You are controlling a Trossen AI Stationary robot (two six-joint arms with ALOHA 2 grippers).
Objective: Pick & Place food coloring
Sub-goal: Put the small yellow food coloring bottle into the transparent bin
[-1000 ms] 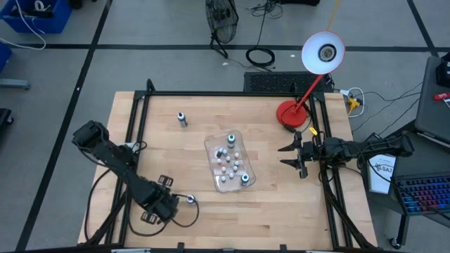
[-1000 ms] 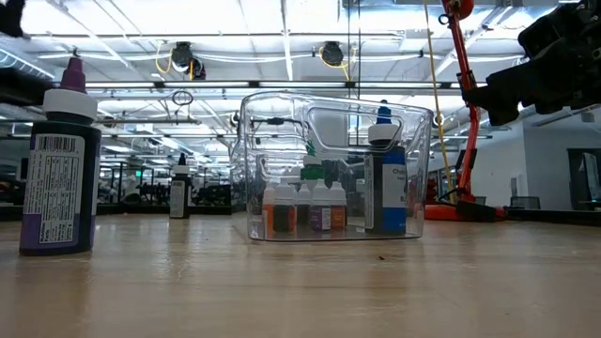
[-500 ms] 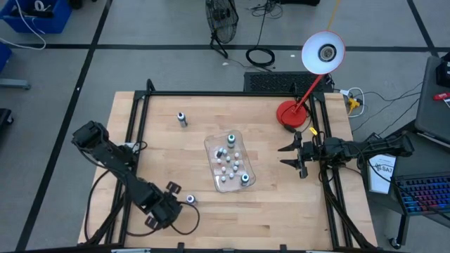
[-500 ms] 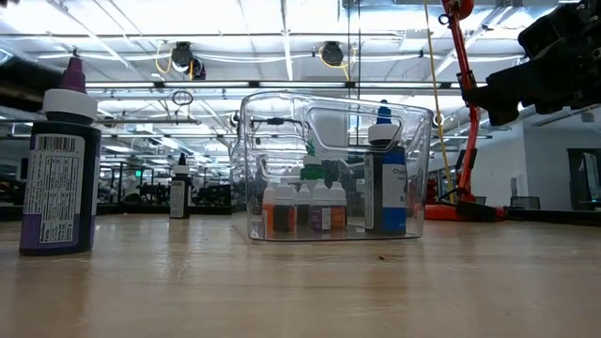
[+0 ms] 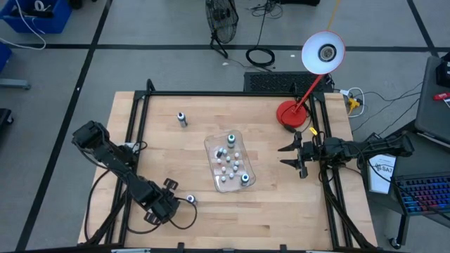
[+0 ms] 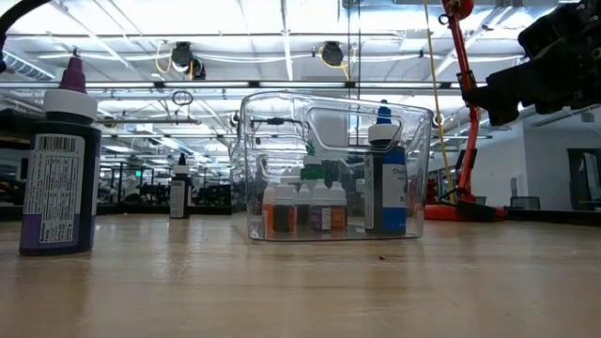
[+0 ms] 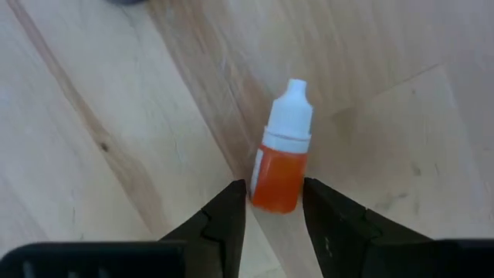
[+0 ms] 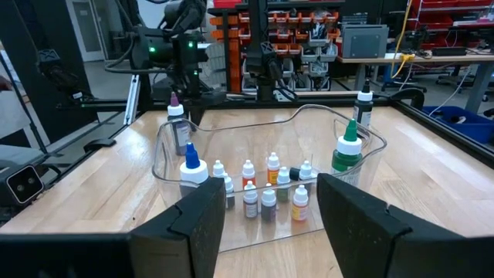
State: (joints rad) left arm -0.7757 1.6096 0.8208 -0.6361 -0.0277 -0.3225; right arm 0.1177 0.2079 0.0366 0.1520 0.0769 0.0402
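Note:
My left gripper (image 7: 275, 202) is near the table's near-left corner (image 5: 169, 186), part open around a tiny orange food coloring bottle (image 7: 279, 158) with a white cap. The clear tray (image 5: 230, 160) stands mid-table and holds several small bottles (image 8: 266, 189), a blue-capped one (image 6: 385, 188) and a green-capped one (image 8: 347, 150). A dark purple bottle (image 5: 190, 199) stands upright on the table beside the left gripper. Another dark bottle (image 5: 182, 119) stands at far left. My right gripper (image 5: 294, 156) hovers open at the table's right edge, facing the tray. My left gripper has the orange bottle's lower body, near the base (image 7: 272, 197), between its two open fingertips (image 7: 231, 205). The bottle points away along the fingers, with its white cap (image 7: 290, 116) at the far end. The wrist view looks down on the wood.
A red desk lamp's base (image 5: 290, 112) sits at the far right corner. Black frame rails (image 5: 137, 126) run along the table's left, right and far sides. Bare wood lies between the tray and the near edge.
The left arm has shifted slightly near the table's near-left corner, first toward the near edge, then a little back. The right arm, the tray and the standing bottles have kept still.

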